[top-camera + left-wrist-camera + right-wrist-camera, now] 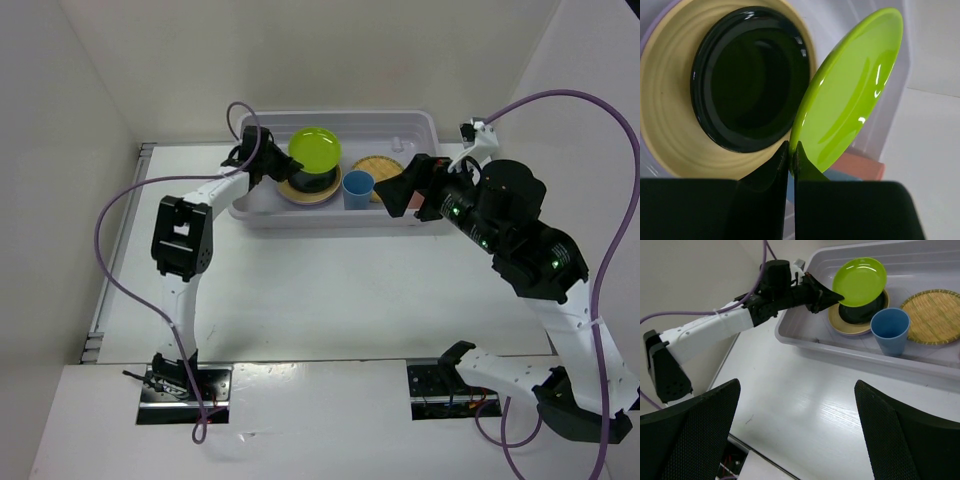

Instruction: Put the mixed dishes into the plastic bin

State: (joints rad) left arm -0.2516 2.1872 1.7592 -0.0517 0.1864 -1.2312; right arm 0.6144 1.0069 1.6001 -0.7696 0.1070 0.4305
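Observation:
The plastic bin (418,121) stands at the back of the table. My left gripper (272,166) is inside its left end, shut on the rim of the lime green plate (315,148), which it holds tilted above a stack: the black plate (747,75) on the yellow plate (670,125) on the lavender plate (652,37). The blue cup (358,188) and the woven tan plate (378,163) are in the bin. A salmon-red cup (413,203) shows partly behind my right gripper (396,187), which is open and empty over the table in front of the bin (850,347).
White walls close in the table on the left, back and right. A purple cable (110,250) loops beside the left arm. The bin's front wall (330,222) stands between both grippers' bases and the dishes.

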